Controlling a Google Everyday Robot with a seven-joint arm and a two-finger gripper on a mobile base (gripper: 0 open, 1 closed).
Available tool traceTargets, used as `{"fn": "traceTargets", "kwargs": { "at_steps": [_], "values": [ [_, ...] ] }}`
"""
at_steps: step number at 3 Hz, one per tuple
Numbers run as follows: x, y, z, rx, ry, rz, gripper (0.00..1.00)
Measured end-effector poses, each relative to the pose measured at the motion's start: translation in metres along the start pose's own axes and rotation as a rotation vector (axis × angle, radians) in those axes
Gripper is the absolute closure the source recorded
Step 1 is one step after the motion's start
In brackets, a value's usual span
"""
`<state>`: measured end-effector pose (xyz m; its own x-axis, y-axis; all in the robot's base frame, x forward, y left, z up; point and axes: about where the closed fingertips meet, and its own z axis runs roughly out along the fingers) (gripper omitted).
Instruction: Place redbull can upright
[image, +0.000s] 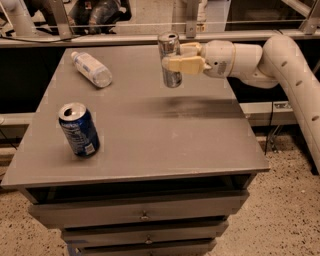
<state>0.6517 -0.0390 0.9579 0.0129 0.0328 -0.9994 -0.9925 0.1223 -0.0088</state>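
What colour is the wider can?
Wider can: dark blue, white label, camera view. Gripper holds redbull can above far side of table.

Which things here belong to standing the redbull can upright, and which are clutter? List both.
Job: redbull can, gripped in the pincer above the table.
Lying about: blue can, standing front left; bottle, on its side, far left.
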Motion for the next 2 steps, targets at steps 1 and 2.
{"fn": "traceTargets", "kwargs": {
  "at_steps": [1,2],
  "values": [
    [0.021,0.005,-0.009,0.018,-0.029,0.007,1.00],
    [0.038,0.007,-0.019,0.025,-0.028,0.012,1.00]
  ]
}}
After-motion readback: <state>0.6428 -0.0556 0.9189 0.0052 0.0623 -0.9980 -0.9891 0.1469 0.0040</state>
